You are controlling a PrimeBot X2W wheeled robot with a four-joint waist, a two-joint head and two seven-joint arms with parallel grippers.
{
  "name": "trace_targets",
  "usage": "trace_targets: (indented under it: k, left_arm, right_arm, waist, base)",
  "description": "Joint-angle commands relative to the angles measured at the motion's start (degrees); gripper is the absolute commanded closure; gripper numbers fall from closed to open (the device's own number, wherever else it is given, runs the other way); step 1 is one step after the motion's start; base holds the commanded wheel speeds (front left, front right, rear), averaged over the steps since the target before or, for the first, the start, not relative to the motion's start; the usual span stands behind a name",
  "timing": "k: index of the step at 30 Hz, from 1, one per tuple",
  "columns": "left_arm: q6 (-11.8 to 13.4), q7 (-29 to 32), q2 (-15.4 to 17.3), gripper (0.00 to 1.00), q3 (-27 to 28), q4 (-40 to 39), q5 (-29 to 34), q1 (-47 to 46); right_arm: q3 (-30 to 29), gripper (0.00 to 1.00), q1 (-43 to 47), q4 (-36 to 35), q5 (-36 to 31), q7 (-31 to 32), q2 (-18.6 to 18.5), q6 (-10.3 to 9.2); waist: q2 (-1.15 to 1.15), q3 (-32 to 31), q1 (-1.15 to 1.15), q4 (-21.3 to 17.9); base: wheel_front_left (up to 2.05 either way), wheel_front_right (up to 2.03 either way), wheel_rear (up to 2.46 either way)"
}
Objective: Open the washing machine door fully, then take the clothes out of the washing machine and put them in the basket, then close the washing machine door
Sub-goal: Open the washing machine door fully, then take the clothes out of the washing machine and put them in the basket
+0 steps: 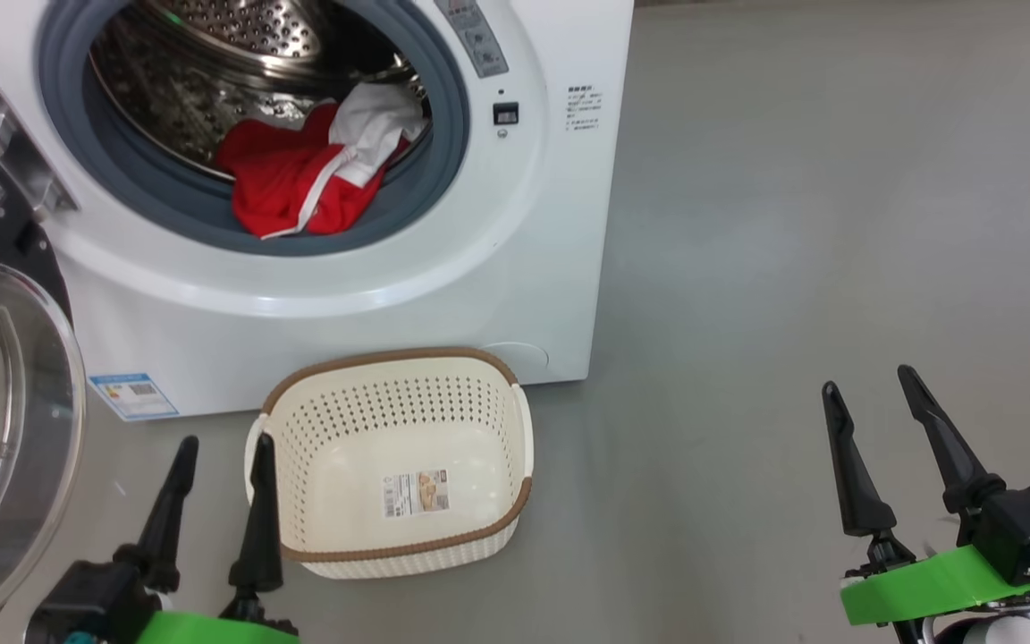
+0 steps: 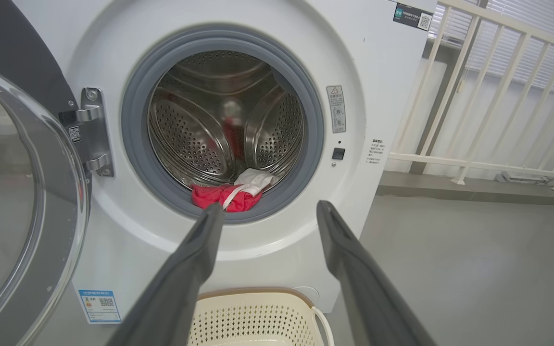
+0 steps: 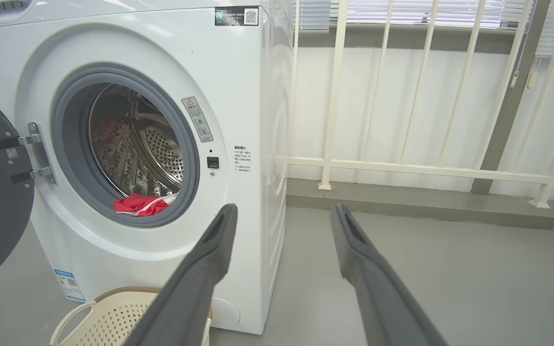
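Since the black-rimmed round glass door (image 1: 5, 402) stands wide open, the red striped clothes (image 1: 291, 183) lie reachable, the cream perforated basket (image 1: 390, 356) set below to catch them; left gripper (image 1: 225, 440) and right gripper (image 1: 868, 377) hover spread, empty.

Left gripper (image 2: 270, 207): fingers spread wide, nothing between them. Dead ahead is the washing machine (image 2: 113, 250), front face toward the tool. Drum (image 2: 200, 129) mouth sits above the fingertips, with the grey rubber ring (image 2: 135, 144) around it. The clothes (image 2: 226, 196), red with a white piece on top, lie at the drum's front lip, draped onto the bottom of the ring, just past the left fingertip. The washing machine door (image 2: 17, 192) hangs open far left of the fingers on a metal hinge (image 2: 92, 132), glass bowl bulging this way. The basket (image 2: 253, 315) is below and between the fingers, close to the machine's front. Blue label (image 2: 99, 305) is low and left of the left finger. White railing (image 2: 488, 96) is off right, over grey floor (image 2: 474, 269).
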Motion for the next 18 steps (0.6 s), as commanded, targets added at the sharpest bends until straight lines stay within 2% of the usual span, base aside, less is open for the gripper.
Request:
trace_targets:
  k: [1, 18]
  left_arm:
    - [-0.57, -0.68, 0.41, 0.00, 2.27, -1.76, 0.75, 0.11]
    - [-1.05, -0.68, 0.41, 0.00, 3.42, -2.96, 2.04, 4.31]
  right_arm:
    - [1.19, 0.00, -0.11, -1.37, -0.42, -0.36, -0.11, 0.36]
    - [0.12, 0.00, 2.45, -2.01, 0.01, -0.37, -0.11, 0.36]
  waist:
    - [0.00, -1.22, 0.00, -0.25]
    - [0.00, -3.64, 0.00, -0.73]
  base:
    - [0.00, 0.00, 0.00]
    - [0.00, 0.00, 0.00]
